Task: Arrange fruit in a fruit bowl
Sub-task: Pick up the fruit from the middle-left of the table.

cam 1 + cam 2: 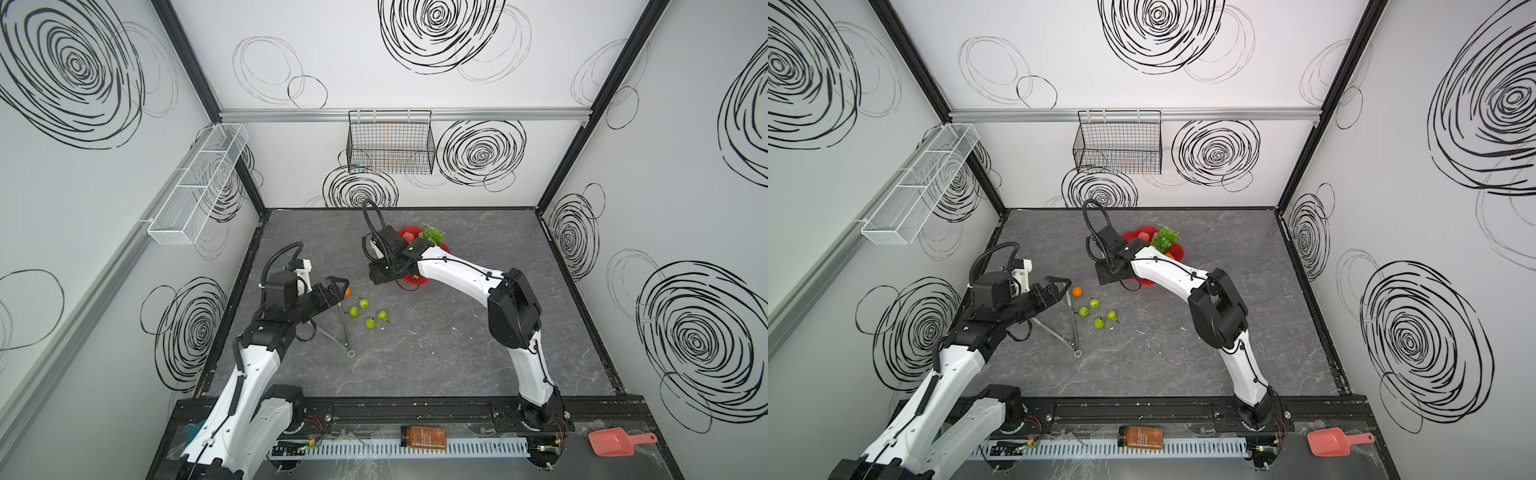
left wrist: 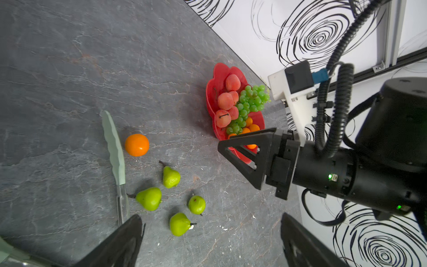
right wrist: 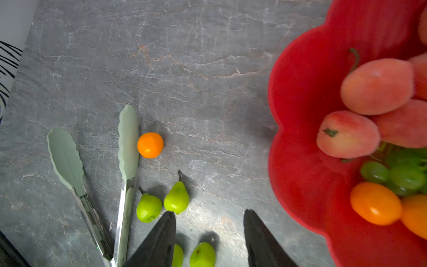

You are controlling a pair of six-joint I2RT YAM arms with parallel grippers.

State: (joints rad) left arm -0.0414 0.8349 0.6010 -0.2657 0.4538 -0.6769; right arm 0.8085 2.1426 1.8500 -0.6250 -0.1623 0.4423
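Bright even light, soft shadows; the close fruit bowl [image 3: 300, 104] looks blurred.

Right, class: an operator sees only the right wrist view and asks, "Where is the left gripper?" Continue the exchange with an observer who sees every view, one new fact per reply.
Observer: The left gripper hovers open and empty beside the tongs, near the loose tangerine.
Operator: Do the grapes sit fully inside the fruit bowl?
Observer: No, one end of the grapes reaches past the fruit bowl rim.
Operator: Anything else I can't see?
Observer: A pink scoop lies on the front ledge, at its right end.
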